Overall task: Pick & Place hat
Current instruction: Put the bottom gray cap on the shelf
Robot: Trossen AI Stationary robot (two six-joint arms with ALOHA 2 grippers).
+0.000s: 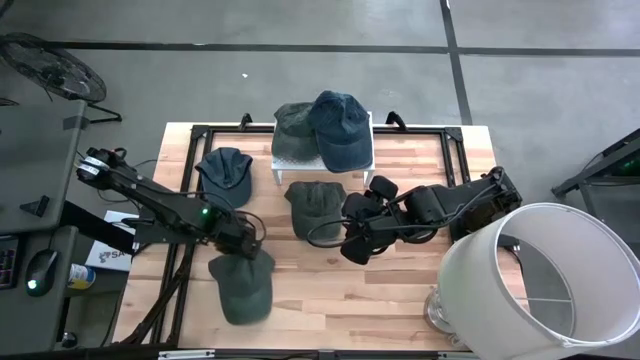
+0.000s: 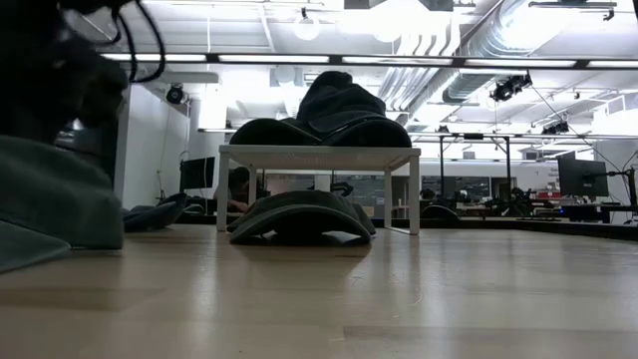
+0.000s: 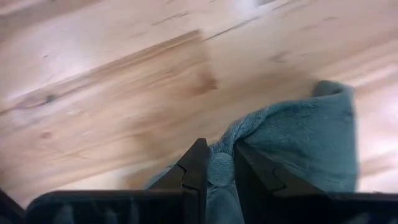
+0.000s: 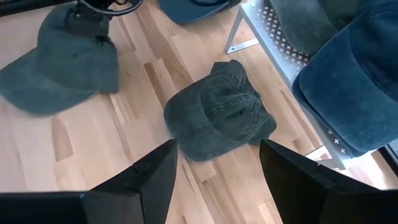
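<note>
- Down at the near edge of the wooden tabletop (image 1: 400,290), the left end effector (image 1: 243,243) has its fingers (image 3: 198,171) clamped on the fabric of a grey-green cap (image 1: 241,286); the left wrist view shows a fold of cloth pinched tight between the two dark tips.
- That cap is being lifted off the wood, with the left end effector sitting at its rear edge, and in the low view it bulks up large at the left side (image 2: 50,204).
- Over on the other side, the right end effector (image 1: 356,240) hovers with its fingers (image 4: 155,177) spread wide and nothing between them.
- Right beside that end effector lies a second dark green cap (image 1: 313,206), resting on the tabletop just in front of the small white stand (image 1: 285,158); the right wrist view looks straight down on it (image 4: 214,112).
- On top of the stand sit two more caps, an olive one (image 1: 292,120) and a blue denim one (image 1: 340,128), the denim one overlapping the olive one.
- A fifth cap, bluish (image 1: 224,173), lies on the wood just to the left of the stand, near the left arm.
- At the near right corner of the tabletop stands a big white lampshade (image 1: 545,275), close to the base of the right arm.
</note>
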